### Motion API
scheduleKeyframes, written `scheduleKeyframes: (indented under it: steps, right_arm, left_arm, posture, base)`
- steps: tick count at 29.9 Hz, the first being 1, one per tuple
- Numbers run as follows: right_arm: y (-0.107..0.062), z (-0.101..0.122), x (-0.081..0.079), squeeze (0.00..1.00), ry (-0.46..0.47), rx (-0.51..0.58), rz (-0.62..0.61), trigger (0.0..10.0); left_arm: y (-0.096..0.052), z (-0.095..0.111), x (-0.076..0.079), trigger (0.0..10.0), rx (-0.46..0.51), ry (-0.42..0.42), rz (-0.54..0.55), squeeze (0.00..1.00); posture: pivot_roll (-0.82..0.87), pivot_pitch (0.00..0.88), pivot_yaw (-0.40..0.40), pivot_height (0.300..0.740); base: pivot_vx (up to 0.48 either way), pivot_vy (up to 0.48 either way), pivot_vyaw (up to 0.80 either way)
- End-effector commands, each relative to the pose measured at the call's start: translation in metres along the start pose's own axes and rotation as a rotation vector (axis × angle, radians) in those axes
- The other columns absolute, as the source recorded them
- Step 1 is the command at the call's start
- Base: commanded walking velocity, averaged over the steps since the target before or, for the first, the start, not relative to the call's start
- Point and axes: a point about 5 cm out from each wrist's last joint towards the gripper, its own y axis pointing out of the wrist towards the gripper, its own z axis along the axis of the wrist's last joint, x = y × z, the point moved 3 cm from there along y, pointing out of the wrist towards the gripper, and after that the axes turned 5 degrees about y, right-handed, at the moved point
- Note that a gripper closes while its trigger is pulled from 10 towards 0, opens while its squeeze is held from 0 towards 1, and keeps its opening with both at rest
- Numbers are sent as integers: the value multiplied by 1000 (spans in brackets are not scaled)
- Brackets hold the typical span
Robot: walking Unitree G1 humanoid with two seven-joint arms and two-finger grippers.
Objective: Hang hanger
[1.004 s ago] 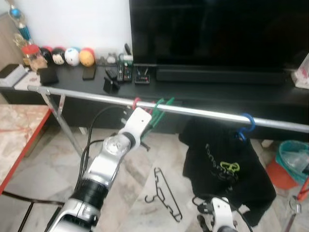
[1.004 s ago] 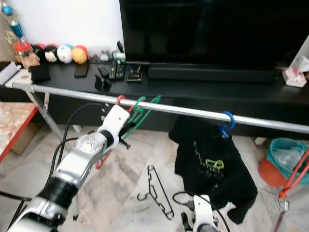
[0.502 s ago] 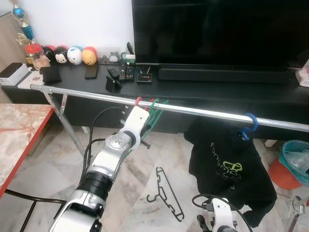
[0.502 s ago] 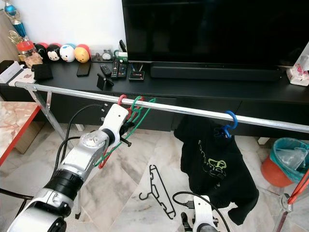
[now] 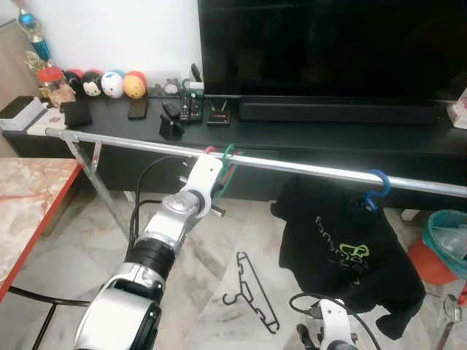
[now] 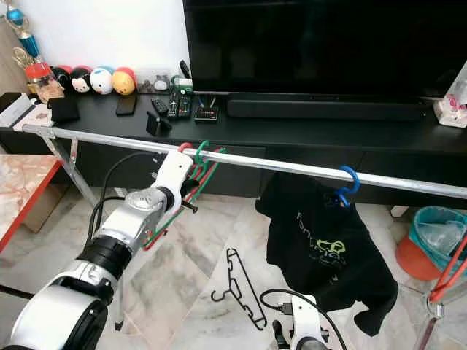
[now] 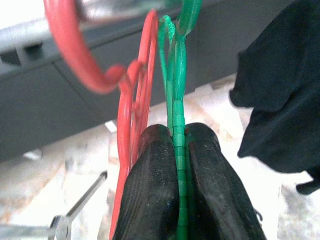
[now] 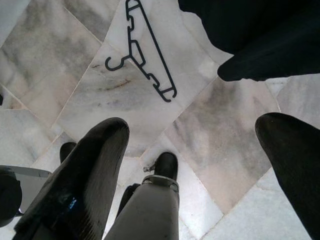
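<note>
Here the green hanger (image 7: 176, 107) is thin plastic, its hook over the rail (image 6: 292, 168), just beside a red hanger (image 7: 131, 120). My left claw (image 7: 177, 175) is clamped on the green hanger's upper part, fingers (image 7: 155, 190) pressed on either side, right under the rail. A second ago the green hook was only near the rail; now it sits on it. My right claw (image 8: 200, 165) hangs low with fingers apart, above a black hanger (image 8: 142, 50) on the floor.

Marble floor (image 5: 211, 306) w/ 1 black hanger (image 5: 252, 293) lying flat; rail (image 5: 306, 169) carries 3 hangers.
</note>
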Motion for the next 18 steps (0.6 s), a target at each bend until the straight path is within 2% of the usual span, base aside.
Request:
scheduleKeyframes:
  steps: [1,12,13,14,15,16,18]
  right_arm:
    - [0,0,0,0,16,2,-4,10000]
    - [0,-1,0,0,14,0,-3,10000]
    - [0,-1,0,0,14,0,-2,10000]
    - [0,-1,0,0,14,0,-2,10000]
    - [0,-1,0,0,13,0,-2,10000]
    - [0,-1,0,0,13,0,-2,10000]
    - [0,-1,0,0,13,0,-2,10000]
  left_arm:
    - [1,-2,-4,10000,-14,-11,9,0]
    - [1,-17,0,10000,-64,-5,-51,0]
    - [1,-17,0,10000,-59,-17,-49,243]
    - [1,-17,0,10000,-59,-17,-49,243]
    - [1,-16,-1,10000,-55,-18,-50,765]
    - [1,-16,-1,10000,-53,-16,-50,1000]
    - [2,-13,0,10000,-40,-23,-56,1000]
  posture:
    - [-13,0,23,736]
    - [-7,0,22,736]
    - [-7,0,22,736]
    - [-7,0,22,736]
    - [-7,0,21,736]
    - [-7,0,21,736]
    - [-7,0,20,736]
  base:
    - [0,0,0]
    - [0,0,0]
    - [0,0,0]
    - [0,0,0]
    - [0,0,0]
    - [0,0,0]
    - [0,0,0]
